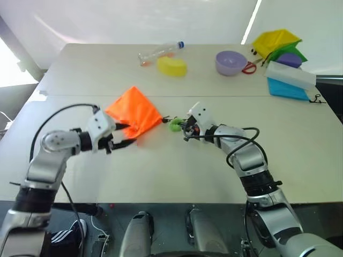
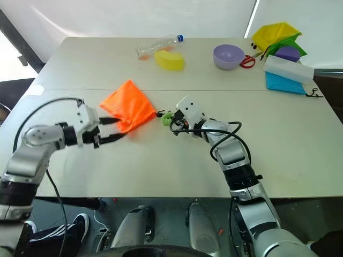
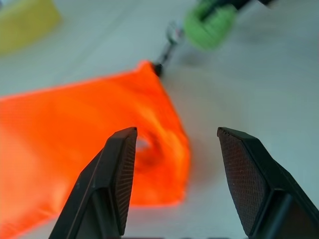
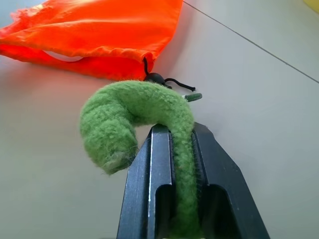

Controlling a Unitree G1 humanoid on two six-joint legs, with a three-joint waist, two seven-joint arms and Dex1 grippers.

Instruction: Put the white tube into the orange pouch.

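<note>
The orange pouch (image 1: 135, 110) lies flat on the table left of centre. Its dark cord runs right to a fuzzy green ring (image 4: 134, 109). My right gripper (image 1: 185, 128) is shut on that green ring, just right of the pouch's gathered corner. My left gripper (image 1: 130, 133) stands open at the pouch's near left corner, and nothing lies between its fingers. The white tube is hidden, apart from a white sliver (image 4: 62, 56) inside the pouch's mouth that I cannot identify.
At the back of the table lie a clear bottle (image 1: 159, 52), a yellow sponge (image 1: 172, 66), a purple bowl (image 1: 231, 62) and red scissors (image 1: 249, 67). A yellow bin (image 1: 276, 42) and a long white box (image 1: 290, 74) sit at the back right.
</note>
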